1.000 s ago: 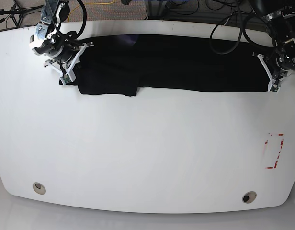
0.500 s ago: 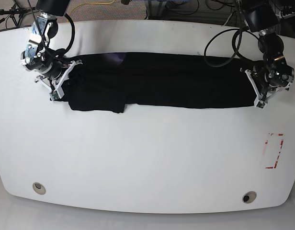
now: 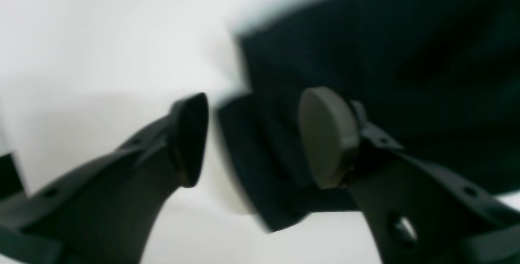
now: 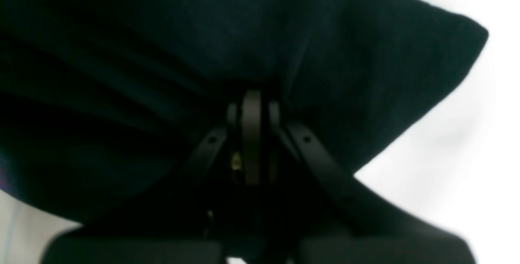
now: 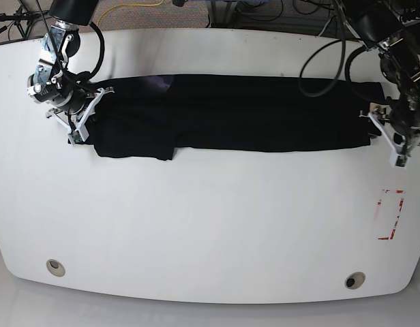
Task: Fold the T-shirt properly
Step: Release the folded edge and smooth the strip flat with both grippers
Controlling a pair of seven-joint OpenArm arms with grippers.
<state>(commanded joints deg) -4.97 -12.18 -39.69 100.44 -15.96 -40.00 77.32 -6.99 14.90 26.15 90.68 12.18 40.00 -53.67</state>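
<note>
White table [image 5: 210,225], T-shirt [image 5: 237,112] folded into a long band.
Right gripper [image 4: 252,105] clamps its end; left gripper [image 3: 256,142] gapes apart, holding nothing.

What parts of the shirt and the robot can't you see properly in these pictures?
- Shirt print: the base view shows only a faint purple patch near the collar; the rest is folded out of sight.
- Right pincer: in its wrist view, cloth covers the fingertips.
- Left pincer: its wrist view is blurred, so whether the open fingers touch the shirt edge is unclear.
- Left pincer in the base view: too small to judge.
</note>
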